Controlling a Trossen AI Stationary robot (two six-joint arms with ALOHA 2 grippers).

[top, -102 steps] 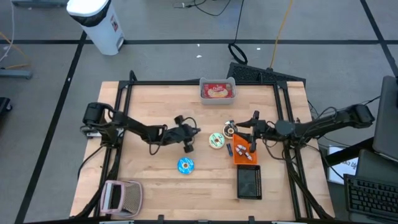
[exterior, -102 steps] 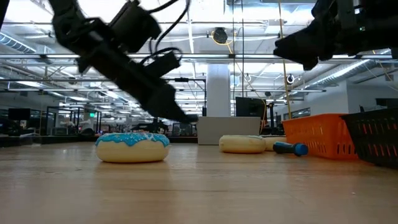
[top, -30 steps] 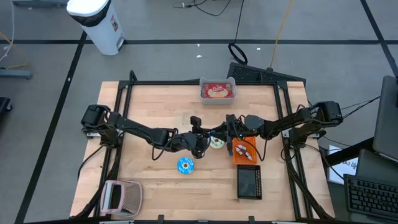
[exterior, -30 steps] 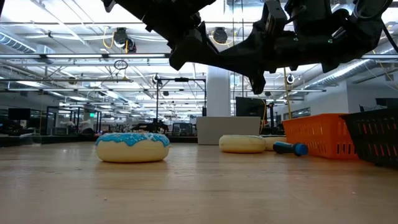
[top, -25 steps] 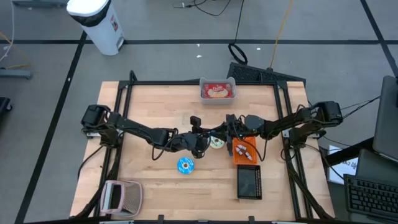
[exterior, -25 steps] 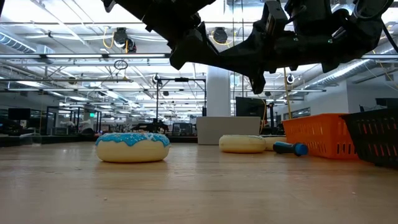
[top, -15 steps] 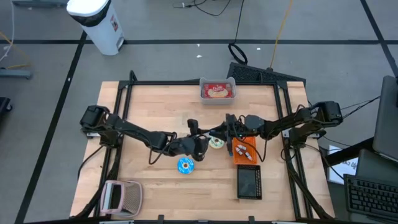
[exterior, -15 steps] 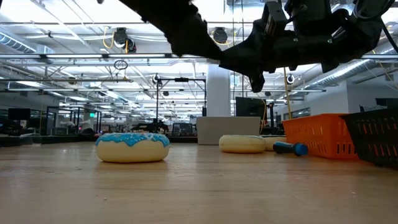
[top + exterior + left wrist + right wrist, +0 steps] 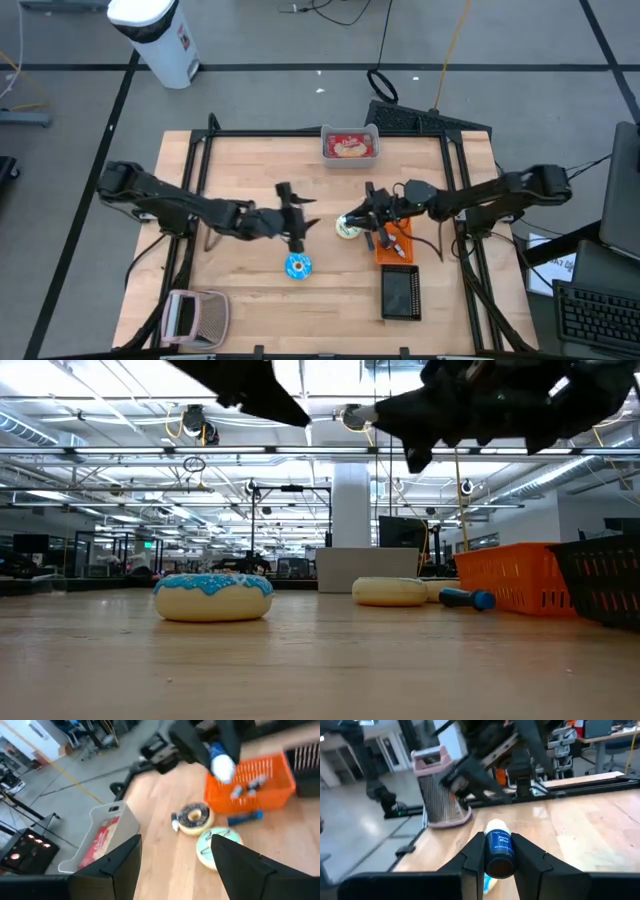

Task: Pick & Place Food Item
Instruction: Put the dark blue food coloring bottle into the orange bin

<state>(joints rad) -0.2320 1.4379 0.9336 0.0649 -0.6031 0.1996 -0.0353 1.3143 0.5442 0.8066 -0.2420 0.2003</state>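
1. Small bottle (image 9: 498, 847): dark blue label, white cap, round body. Held off the table (image 9: 250, 180) near its middle, over the pale doughnut with green lines (image 9: 348, 228) and just beside the orange basket (image 9: 393, 243).
2. Right gripper (image 9: 499, 861): clenched on the bottle, one finger against each side of the label, cap pointing forward past the fingertips.
3. Left gripper (image 9: 175, 842): released, fingers spread wide with nothing between them; raised above the table just beyond the blue-iced doughnut (image 9: 298, 266), facing the right gripper across a small gap.
4. Surface: pale wooden planks inside a black metal frame. Chocolate-iced doughnut (image 9: 194, 816) touching or almost touching the pale one; cannot tell which. Orange basket holding several small items, too small to identify. Black basket (image 9: 400, 294) just in front of the orange one, near the front edge.
5. Edges: grey tub with a red pack (image 9: 350, 145) at the middle of the far edge; pink basket (image 9: 196, 316) at the front left corner.
6. Room: grey floor with dark lines, white bin (image 9: 160, 35) well beyond the far left corner, cables behind the table; large hall with ceiling lights in the low view.
7. Open room: bare wood across the left half and along the front between the blue-iced doughnut and the black basket.
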